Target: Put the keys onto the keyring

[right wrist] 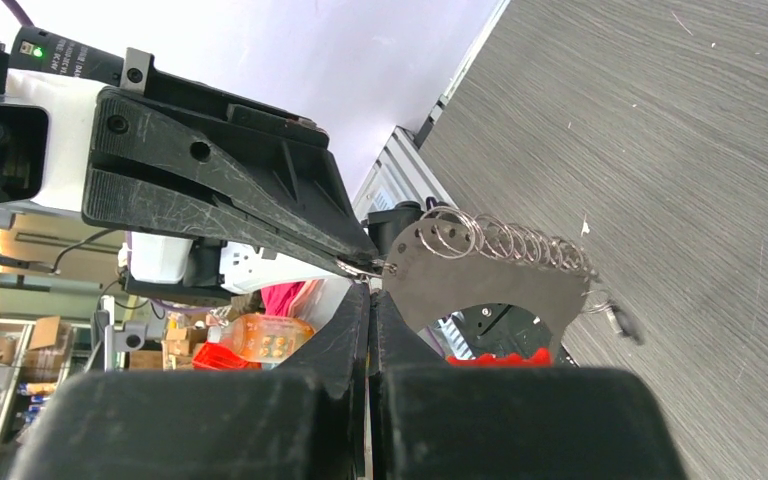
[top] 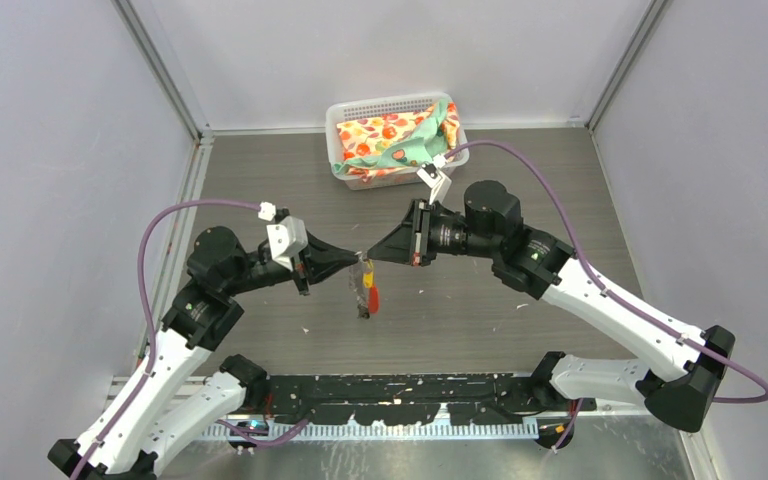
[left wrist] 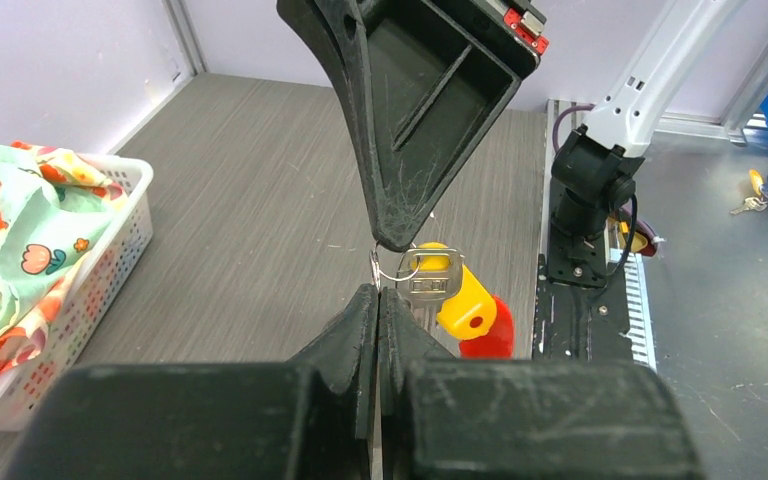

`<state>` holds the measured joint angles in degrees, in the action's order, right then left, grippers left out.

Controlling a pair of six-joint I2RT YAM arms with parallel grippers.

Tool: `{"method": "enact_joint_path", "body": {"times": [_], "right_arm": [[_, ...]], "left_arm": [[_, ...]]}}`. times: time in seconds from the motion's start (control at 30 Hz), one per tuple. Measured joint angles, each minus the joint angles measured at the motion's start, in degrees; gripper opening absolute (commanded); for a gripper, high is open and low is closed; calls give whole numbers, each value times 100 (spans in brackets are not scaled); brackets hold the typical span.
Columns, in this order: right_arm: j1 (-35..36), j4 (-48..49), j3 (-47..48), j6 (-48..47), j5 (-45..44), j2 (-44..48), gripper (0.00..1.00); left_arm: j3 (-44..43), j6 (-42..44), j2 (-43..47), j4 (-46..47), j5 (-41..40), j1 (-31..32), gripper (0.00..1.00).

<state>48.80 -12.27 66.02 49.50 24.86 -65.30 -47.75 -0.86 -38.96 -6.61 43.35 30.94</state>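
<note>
Grey table [top: 260,180] | left claw [top: 356,259] and right claw [top: 370,253] level, tip to tip above it | both clenched on keyring [top: 366,287]

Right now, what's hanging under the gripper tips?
A silver key, a yellow tag and a red tag dangle on a thin ring below the left gripper and right gripper. The shut jaws hide which gripper pinches the ring.
</note>
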Motion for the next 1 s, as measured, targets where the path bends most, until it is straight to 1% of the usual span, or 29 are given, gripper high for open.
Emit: {"method": "enact_joint_path", "body": {"times": [0.37,1.0], "right_arm": [[7,-17,-26,7,-37,-50,1],[70,-17,-26,15,-129,-50,1]], "left_arm": [[33,11,37,28,33,0,1],[120,308,81,35,170,17,1]]}}
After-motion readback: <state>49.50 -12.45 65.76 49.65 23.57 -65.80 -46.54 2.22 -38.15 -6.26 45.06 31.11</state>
